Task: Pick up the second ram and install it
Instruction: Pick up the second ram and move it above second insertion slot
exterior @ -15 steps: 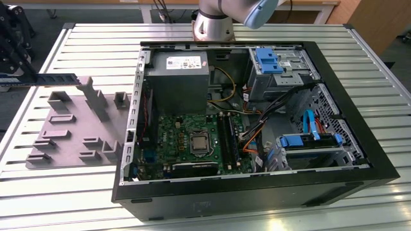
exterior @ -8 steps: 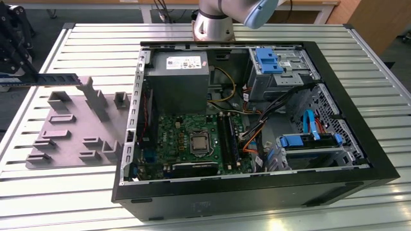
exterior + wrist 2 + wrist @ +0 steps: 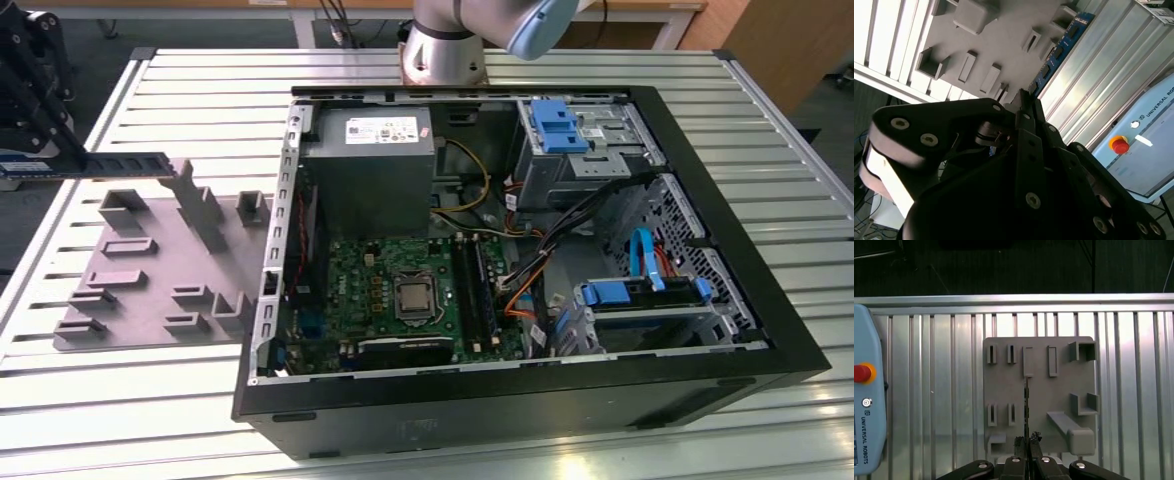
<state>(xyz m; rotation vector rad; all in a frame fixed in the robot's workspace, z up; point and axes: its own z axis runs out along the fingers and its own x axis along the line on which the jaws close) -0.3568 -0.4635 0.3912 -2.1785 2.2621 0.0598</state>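
One long, thin blue-green circuit-board ram stick (image 3: pixel 127 165) is clamped in the black gripper's (image 3: pixel 1027 440) nearly closed fingers, grey plastic slotted tray (image 3: pixel 1054 390) right below it.

To the exterior view's left of the case (image 3: pixel 534 412) lies the holder plate (image 3: pixel 147 262).

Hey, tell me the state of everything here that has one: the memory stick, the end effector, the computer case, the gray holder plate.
second ram, held level above the gray holder plate, not installed
end effector, shut on the second ram
gray holder plate, lying flat on the table
computer case, on its side, side panel off, inside exposed
processor socket, uncovered, no cooler on it
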